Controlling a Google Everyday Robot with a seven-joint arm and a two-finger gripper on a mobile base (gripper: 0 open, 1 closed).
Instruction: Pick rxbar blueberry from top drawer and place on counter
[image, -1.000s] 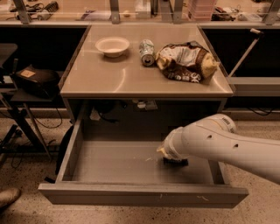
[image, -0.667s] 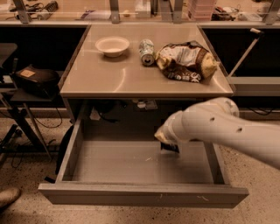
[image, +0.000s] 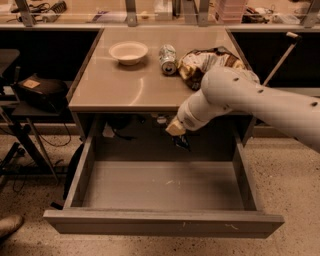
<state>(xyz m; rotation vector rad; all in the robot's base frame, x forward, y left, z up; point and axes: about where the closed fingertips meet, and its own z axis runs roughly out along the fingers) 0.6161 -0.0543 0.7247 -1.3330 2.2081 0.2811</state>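
The top drawer (image: 165, 222) stands pulled out and its grey floor shows nothing lying on it. My gripper (image: 178, 134) hangs above the drawer's back, just below the counter's (image: 125, 90) front edge. It is shut on the rxbar blueberry (image: 182, 143), a dark navy wrapper that dangles below the fingers. The white arm reaches in from the right and covers part of the counter's right side.
On the counter stand a white bowl (image: 128, 52), a can on its side (image: 168, 59) and a brown-and-white chip bag (image: 210, 61), partly behind my arm. A black bag (image: 40, 90) sits on a stand at left. A shoe tip (image: 9, 226) shows at bottom left.
My gripper has risen from the drawer floor at the right and moved back toward the counter's edge, carrying the blue bar up out of the drawer.
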